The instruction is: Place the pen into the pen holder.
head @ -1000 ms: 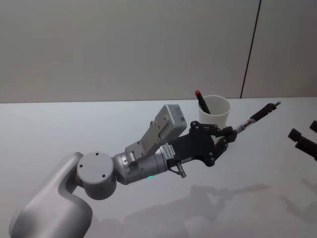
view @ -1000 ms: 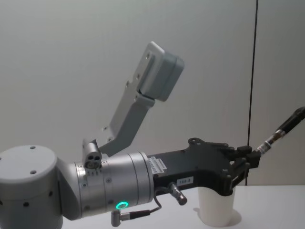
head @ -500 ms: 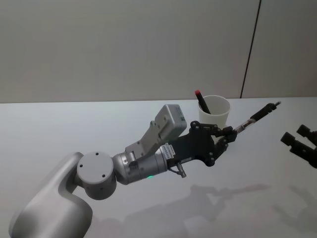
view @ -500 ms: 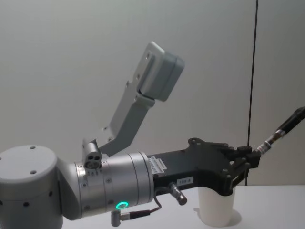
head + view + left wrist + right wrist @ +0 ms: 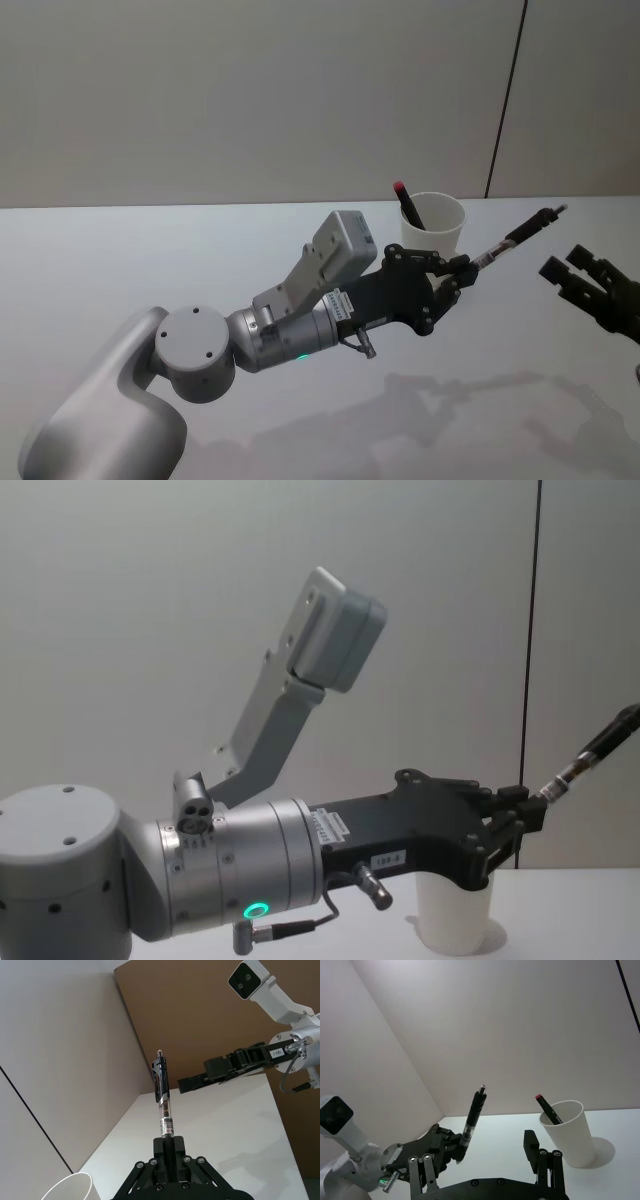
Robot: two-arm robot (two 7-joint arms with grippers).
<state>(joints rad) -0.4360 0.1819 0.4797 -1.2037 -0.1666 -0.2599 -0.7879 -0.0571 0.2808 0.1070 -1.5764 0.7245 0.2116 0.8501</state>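
Pen (image 5: 515, 236) is off the table (image 5: 150, 250), clamped at its lower end in the left gripper (image 5: 463, 268), fingers closed tight on the barrel. Pen slants up and away to the right, free end in the air. Its held end is just beside the pen holder (image 5: 440, 238), to the cup's right and nearer the robot; pen is not inside it. White cup stands upright on the table with a red-tipped black marker (image 5: 408, 205) leaning inside. Right gripper (image 5: 568, 265) hovers near the right edge, fingers spread apart, holding nothing, close to the pen's free end but not touching.
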